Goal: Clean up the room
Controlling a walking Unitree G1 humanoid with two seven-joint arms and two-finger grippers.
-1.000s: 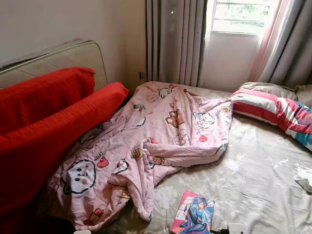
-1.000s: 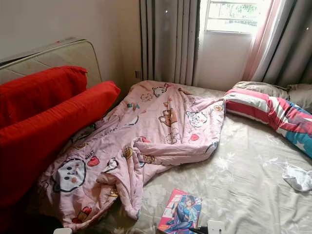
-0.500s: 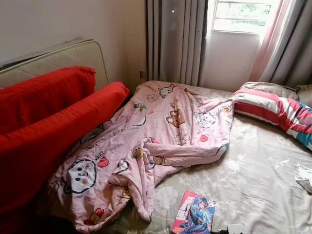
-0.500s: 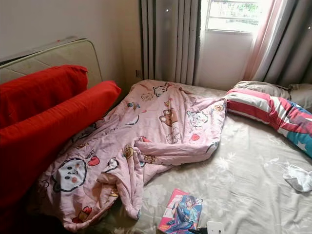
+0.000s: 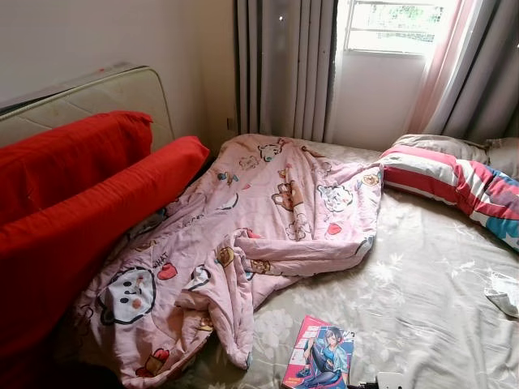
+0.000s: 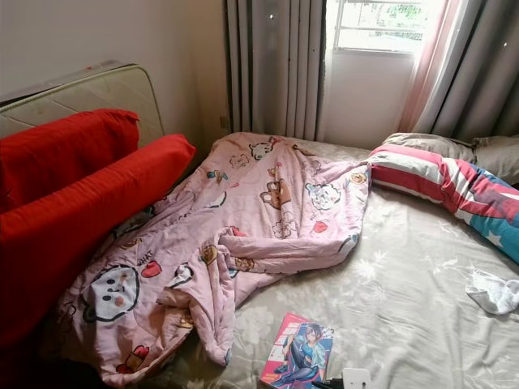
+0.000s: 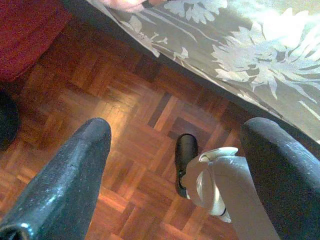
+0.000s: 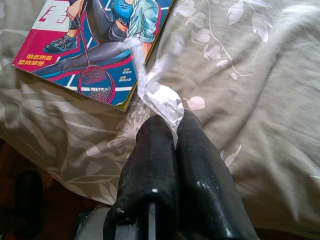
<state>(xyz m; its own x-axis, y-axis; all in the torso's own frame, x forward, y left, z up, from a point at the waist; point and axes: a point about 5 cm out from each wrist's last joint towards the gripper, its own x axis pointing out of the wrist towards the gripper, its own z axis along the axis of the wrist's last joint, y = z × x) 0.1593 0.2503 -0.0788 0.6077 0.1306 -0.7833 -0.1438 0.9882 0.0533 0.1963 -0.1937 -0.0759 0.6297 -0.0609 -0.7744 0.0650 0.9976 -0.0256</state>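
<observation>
— What took up most of the room?

— A wide bed under a grey sheet printed with pale flowers [image 5: 422,300], running up to dark grey curtains [image 5: 284,69] by the window. Two long red cushions [image 5: 73,219] leaned along its left side against a quilted beige headboard [image 5: 97,93].

— And on top of it?

— A rumpled pink quilt with cartoon animals [image 5: 251,235] sprawled over the left half. A red, white and blue striped pillow [image 5: 454,182] lay at the far right. Near the foot sat a pink-edged magazine with a badminton player on the cover [image 6: 297,354], just beside the right gripper. A crumpled white tissue [image 6: 485,292] lay well apart at the right edge.

— The arms?

— The right gripper [image 8: 172,132] hovered over the sheet beside the magazine, its black fingers clenched on a scrap of crinkled white wrapper [image 8: 157,95]. The left gripper [image 7: 175,145] hung over the wooden parquet floor [image 7: 100,95] by the bed's edge, fingers spread wide and empty.
</observation>
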